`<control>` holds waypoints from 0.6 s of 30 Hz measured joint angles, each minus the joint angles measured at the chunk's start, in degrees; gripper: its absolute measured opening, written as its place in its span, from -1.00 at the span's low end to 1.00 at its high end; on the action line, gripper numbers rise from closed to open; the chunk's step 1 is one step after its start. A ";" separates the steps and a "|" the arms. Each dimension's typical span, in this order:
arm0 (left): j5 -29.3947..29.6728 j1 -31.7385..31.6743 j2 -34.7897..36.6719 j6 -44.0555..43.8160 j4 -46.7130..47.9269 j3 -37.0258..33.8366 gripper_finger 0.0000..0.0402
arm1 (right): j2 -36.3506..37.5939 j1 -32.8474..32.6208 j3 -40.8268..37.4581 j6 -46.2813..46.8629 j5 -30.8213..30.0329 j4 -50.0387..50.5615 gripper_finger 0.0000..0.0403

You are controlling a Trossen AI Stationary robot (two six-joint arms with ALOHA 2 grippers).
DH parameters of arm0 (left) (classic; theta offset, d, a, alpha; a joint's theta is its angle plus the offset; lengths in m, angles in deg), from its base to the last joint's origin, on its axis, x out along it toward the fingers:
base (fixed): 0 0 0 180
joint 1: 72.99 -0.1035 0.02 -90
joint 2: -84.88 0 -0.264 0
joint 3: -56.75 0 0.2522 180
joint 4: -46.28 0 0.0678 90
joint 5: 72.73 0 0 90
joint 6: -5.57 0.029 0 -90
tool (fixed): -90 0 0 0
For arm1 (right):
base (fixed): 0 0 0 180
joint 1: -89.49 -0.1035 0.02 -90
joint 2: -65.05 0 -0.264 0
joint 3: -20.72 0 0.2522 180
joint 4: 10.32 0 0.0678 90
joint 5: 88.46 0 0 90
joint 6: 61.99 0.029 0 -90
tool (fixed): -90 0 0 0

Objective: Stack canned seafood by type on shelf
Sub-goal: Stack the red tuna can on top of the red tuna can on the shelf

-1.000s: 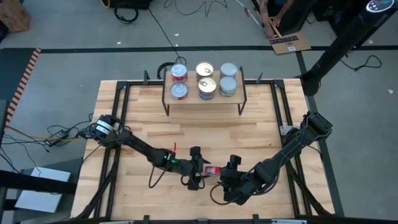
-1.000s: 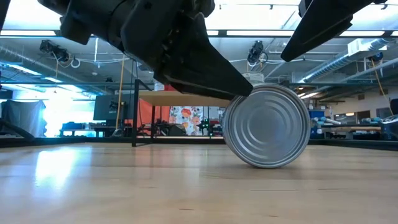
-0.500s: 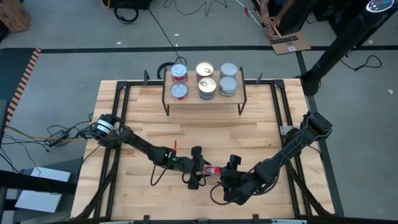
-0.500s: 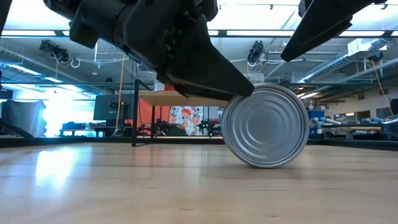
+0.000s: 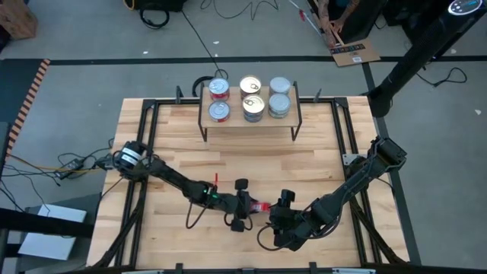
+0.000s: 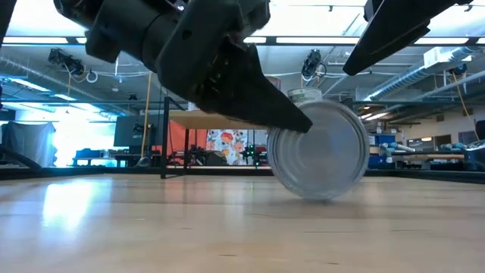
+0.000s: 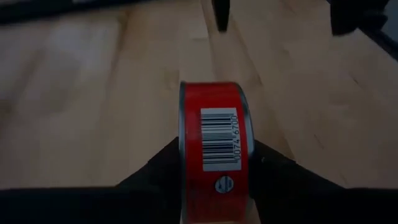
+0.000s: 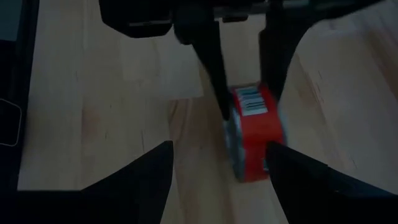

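Note:
A red can [image 5: 261, 206] stands on its rim on the table near the front middle, its silver end [image 6: 318, 155] facing the near edge. My left gripper [image 5: 245, 205] reaches in from the left and is shut on it; its own view shows the label and barcode [image 7: 217, 137] between the fingers. My right gripper [image 5: 280, 207] stands open just right of the can, its fingers [image 8: 149, 174] short of it. The shelf [image 5: 236, 122] at the far edge carries red, gold-topped and bluish cans in stacks. My left gripper pinches the red can between its two fingers, one on each flat end [image 8: 229, 127]. The fingers come nearly level from the table's left, slanting a little down. The can stays upright on its rim [image 6: 314, 197], label toward the wrist.
Black frame rails [image 5: 148, 137] run along the table's left and right sides. Bare wood lies between the arms and the shelf. Cables and a cardboard piece [image 5: 351, 52] lie on the floor beyond the table.
In the low view the can has shifted a little toward the table's left and now shows blurred, and my left gripper's finger has moved down a little. My right gripper has kept still.

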 joint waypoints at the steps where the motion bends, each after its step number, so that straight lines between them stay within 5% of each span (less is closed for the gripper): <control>1: 1.10 0.19 0.40 1.11 0.13 0.00 -0.27 | 0.00 -0.02 0.00 0.00 0.02 0.02 0.31; 18: 45.20 2.78 30.15 13.26 40.03 0.07 -0.27 | 0.00 -0.35 0.00 0.00 0.04 -0.15 0.31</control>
